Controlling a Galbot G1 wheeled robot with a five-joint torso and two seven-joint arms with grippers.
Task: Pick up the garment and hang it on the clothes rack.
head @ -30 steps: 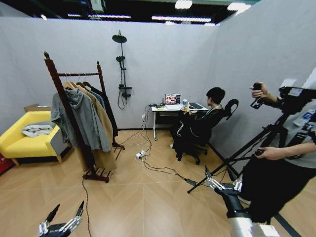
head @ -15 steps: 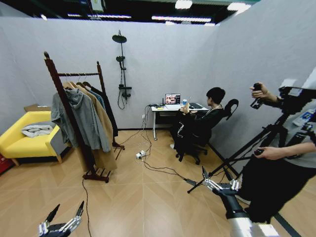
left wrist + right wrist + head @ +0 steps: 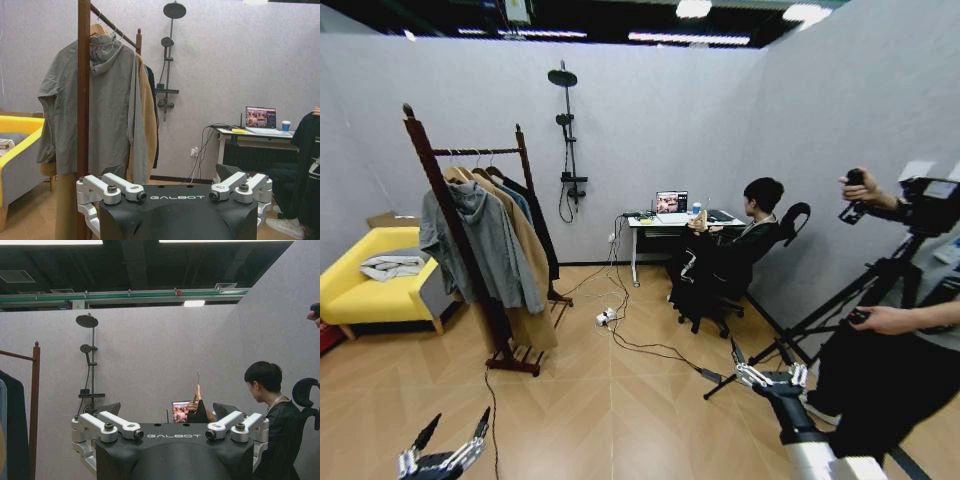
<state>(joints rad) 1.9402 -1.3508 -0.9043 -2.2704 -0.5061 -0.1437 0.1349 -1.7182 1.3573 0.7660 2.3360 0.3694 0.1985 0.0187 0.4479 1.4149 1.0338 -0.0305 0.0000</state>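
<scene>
The garment is in view. The clothes rack (image 3: pixel 448 205) stands at the left on the wooden floor, dark reddish-brown with knob-topped posts. Hanging from it are a grey hooded jacket (image 3: pixel 485 240), a tan coat and darker clothes. Its post (image 3: pixel 83 100) rises close ahead in the left wrist view, and one post (image 3: pixel 35 405) shows in the right wrist view. My left gripper (image 3: pixel 450 437) hangs low at the front left, open and empty, well short of the rack. My right gripper (image 3: pixel 767 368) is raised at the front right, open and empty.
A yellow sofa (image 3: pixel 360 290) with a pale cloth stands left of the rack. Cables (image 3: pixel 620 335) trail across the floor toward a desk (image 3: pixel 670 222) where a person sits. A tripod (image 3: pixel 820 320) and a standing person crowd the right side. A shower fixture (image 3: pixel 566 140) hangs on the back wall.
The whole picture has shifted a little, so the camera has moved. Both grippers stay open and empty, with the right one barely lower in view.
</scene>
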